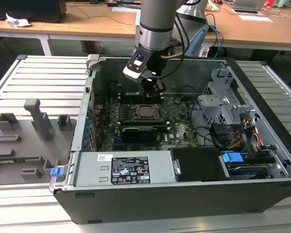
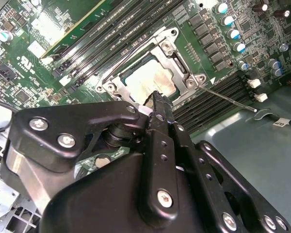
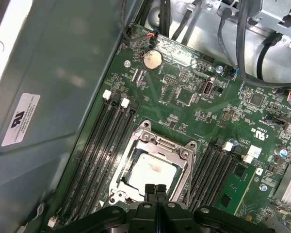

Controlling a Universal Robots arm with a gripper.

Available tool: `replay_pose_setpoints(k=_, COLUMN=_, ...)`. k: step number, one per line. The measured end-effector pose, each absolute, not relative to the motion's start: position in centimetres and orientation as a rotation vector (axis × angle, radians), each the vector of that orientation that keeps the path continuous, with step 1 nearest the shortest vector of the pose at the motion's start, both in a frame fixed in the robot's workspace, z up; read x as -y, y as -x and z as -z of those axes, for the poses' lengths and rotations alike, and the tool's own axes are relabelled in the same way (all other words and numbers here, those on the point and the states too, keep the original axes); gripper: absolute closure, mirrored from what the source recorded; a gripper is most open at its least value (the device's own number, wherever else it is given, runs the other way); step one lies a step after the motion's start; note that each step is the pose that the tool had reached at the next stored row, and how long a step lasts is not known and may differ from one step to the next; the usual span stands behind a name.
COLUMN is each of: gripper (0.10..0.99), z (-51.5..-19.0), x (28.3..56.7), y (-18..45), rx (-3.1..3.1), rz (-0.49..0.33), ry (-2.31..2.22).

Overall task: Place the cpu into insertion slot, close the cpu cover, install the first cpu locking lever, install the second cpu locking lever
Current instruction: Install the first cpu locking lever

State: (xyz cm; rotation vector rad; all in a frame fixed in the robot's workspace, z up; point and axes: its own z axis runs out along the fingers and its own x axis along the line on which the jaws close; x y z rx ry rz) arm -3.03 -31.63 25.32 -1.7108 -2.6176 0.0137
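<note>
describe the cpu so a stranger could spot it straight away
Look inside the open computer case at the green circuit board. Near its middle, between rows of long black memory slots, sits the cpu: the only pale silvery square, framed in metal.

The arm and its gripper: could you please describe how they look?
The arm is a silver-grey cylinder with black bands, carrying a white-and-black camera module with a blue spot. The gripper is black: flat linkage plates with silver screws and slim fingers.
</note>
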Motion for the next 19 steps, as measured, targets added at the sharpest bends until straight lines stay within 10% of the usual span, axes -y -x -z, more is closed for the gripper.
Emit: replay_pose_setpoints(k=19, gripper=0.980, z=-25.32, x=31.63, y=3.03, rx=2.656, rz=-0.014, ry=1.650)
